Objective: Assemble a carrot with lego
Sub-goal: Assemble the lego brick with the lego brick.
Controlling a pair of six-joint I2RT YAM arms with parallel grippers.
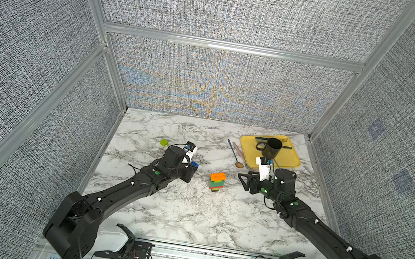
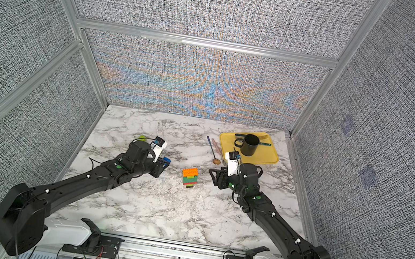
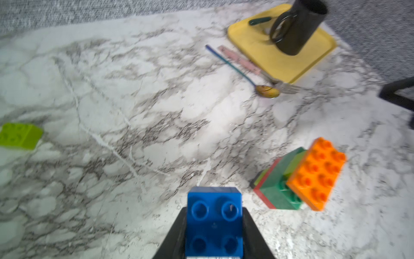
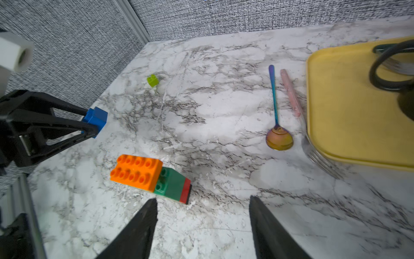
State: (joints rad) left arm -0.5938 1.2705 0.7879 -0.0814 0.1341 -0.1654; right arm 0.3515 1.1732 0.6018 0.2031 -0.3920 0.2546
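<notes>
Left fingers point(image 3: 177, 235) clamped on a small blue studded plastic brick point(image 3: 214, 222), lower centre of frame. Right fingers point(image 4: 139, 231) apart, holding nothing. Carrot stack point(image 1: 216, 182) of multicoloured plastic bricks, orange uppermost, mid-frame on white marble table point(image 1: 186, 217), between both arms. Loose lime plastic brick point(image 1: 163, 142) upper left of it.

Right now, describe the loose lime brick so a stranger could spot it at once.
On the marble tabletop, find the left claw, shut on a blue brick. Beyond it, farther left, lies a lime brick. Unlike the multicoloured brick stack mid-table, it sits alone, one colour, joined to nothing.
</notes>
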